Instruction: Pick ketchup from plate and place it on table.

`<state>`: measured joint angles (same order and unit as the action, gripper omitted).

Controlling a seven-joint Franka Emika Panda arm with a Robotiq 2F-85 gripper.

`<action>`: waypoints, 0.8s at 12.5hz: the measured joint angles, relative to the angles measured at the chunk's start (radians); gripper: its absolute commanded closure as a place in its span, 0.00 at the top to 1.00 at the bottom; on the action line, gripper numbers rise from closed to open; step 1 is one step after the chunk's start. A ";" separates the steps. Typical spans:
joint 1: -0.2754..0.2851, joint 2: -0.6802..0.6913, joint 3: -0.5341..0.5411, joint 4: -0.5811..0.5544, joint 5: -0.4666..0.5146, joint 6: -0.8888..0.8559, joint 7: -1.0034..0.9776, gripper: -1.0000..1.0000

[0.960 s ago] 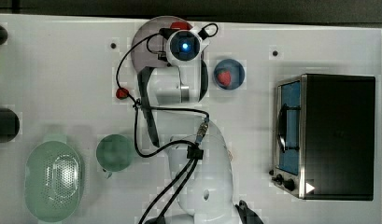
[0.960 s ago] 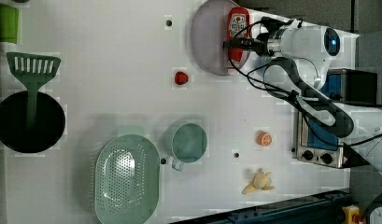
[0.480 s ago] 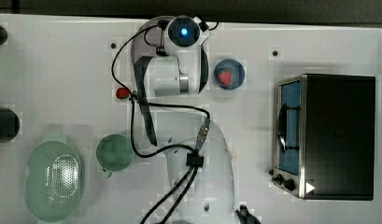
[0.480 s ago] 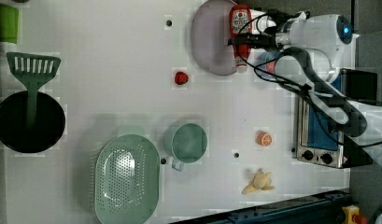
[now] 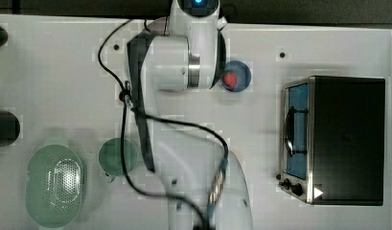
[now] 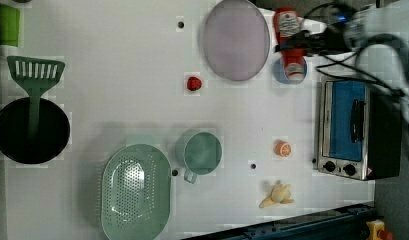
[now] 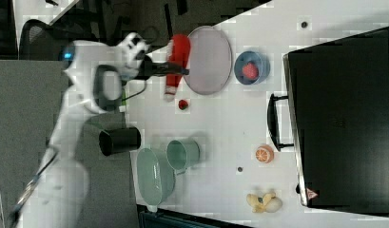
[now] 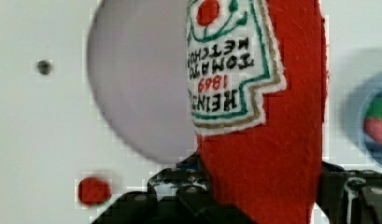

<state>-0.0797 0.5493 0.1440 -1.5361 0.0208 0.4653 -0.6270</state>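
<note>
- You're looking at a robot test bench dressed up as a play kitchen, not a real home.
- The white table [image 6: 117, 65] has small dark holes in its surface.
- A toaster oven [image 6: 354, 130] stands at the left view's right edge; toy food lies just beside it, a felt orange slice [image 6: 282, 148] and a banana [image 6: 278, 195].
- Well apart from the oven: colander [image 6: 136, 192], green cup [image 6: 202, 152], black pot [image 6: 31, 130] with a spatula [image 6: 34, 80].
- Beyond the table in the right view, an office chair [image 7: 40, 35] on grey floor.
</note>
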 measured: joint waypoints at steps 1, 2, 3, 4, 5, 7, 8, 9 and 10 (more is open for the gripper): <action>-0.005 -0.058 -0.005 -0.005 0.000 -0.062 0.000 0.62; -0.011 -0.113 -0.011 -0.012 -0.001 -0.095 0.001 0.62; -0.022 -0.163 -0.012 -0.016 -0.005 -0.125 0.004 0.62; -0.035 -0.209 -0.014 -0.031 -0.008 -0.137 0.004 0.62; -0.043 -0.255 -0.024 -0.063 -0.008 -0.138 0.004 0.62; -0.057 -0.341 -0.046 -0.167 -0.009 -0.130 0.005 0.62; -0.063 -0.372 -0.055 -0.229 -0.010 -0.129 0.004 0.62; -0.070 -0.391 -0.060 -0.293 -0.010 -0.114 0.004 0.62; -0.071 -0.394 -0.069 -0.350 -0.011 -0.075 0.005 0.62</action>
<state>-0.1509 0.1554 0.0748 -1.8857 0.0102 0.3904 -0.6221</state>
